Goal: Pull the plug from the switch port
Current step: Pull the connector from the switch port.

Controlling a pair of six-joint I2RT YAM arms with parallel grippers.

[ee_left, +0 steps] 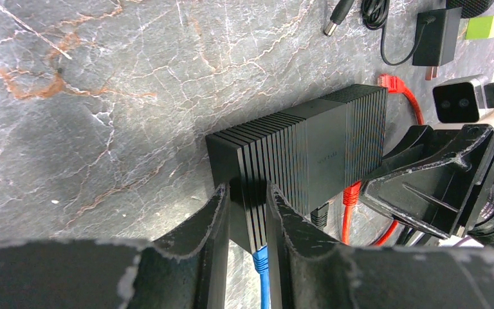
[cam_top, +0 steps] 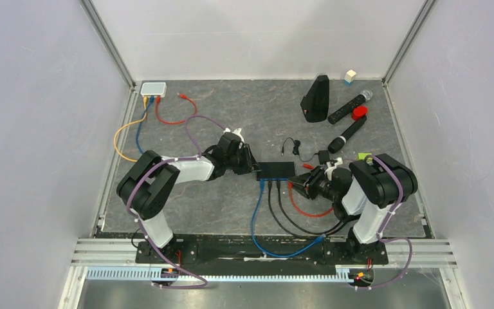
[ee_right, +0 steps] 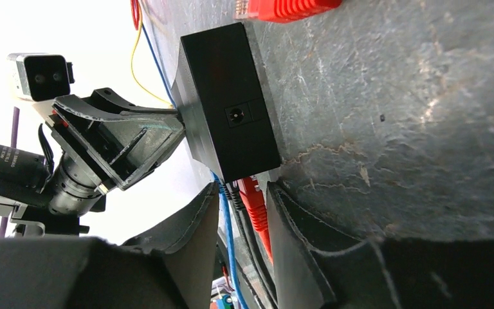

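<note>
Progress: red plastic plug (ee_right: 252, 207) still seated; left gripper (ee_left: 246, 196) clamps black ribbed switch box (ee_left: 309, 154), right gripper (ee_right: 243, 193) straddles plug, squeeze unclear.

faint embossed mark on the black switch (ee_left: 309, 148), unreadable; small white text on an arm's motor housing.

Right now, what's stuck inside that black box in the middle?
A blue cable, two black cables and a red cable go into the black box. A round power socket on its end is empty.
</note>
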